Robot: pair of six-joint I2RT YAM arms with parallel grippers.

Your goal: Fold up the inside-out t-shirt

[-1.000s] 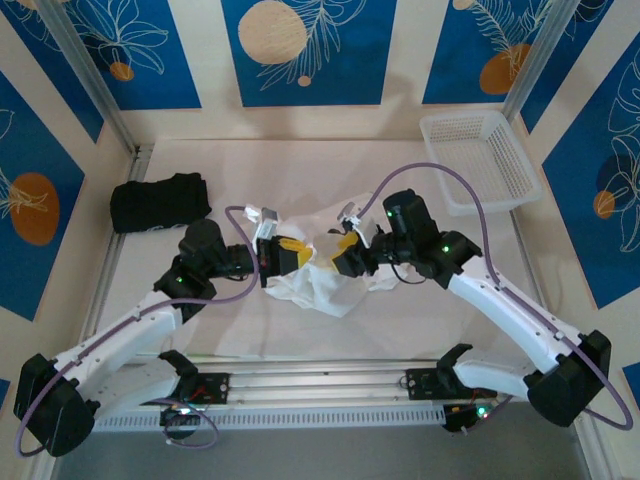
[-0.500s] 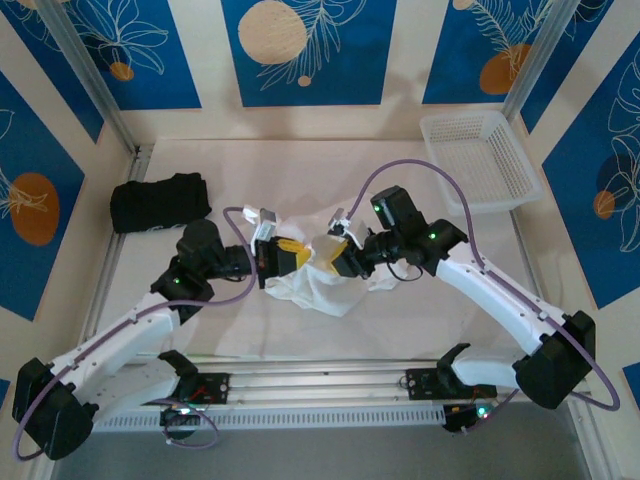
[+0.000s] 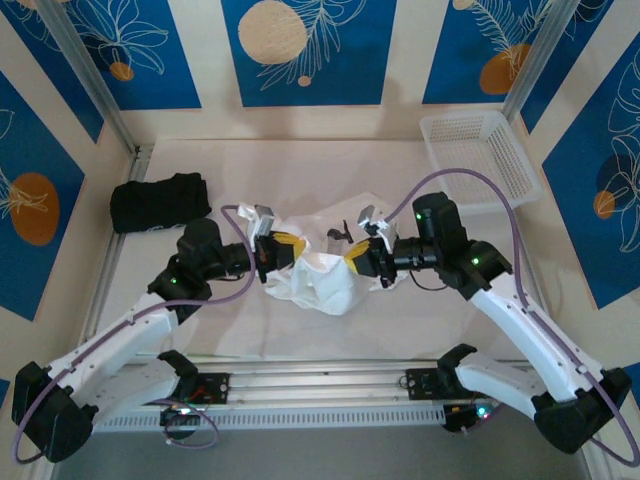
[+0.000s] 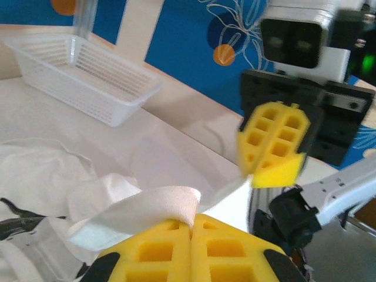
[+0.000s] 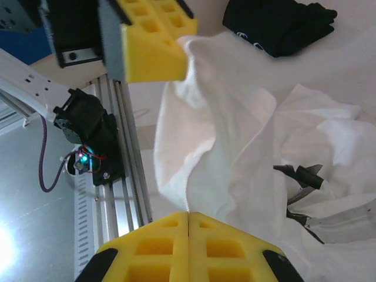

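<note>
Top external: L hand (image 3: 287, 245) & R hand (image 3: 354, 263) face each other, each clamped on t-shirt (image 3: 325, 287).

A folded black garment (image 3: 160, 203) lies by the desk's (image 3: 300, 165) far left edge. A white plastic lattice basket (image 3: 478, 155) sits in the far right corner, well apart. Blue panels (image 3: 305, 50) with orange circles line the walls.

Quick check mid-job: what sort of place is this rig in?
Probably a purpose-built robot test booth, not a home: blue leaf-printed wall panels between aluminium frame posts, and a white table with a slotted metal mounting rail at its near edge.
</note>
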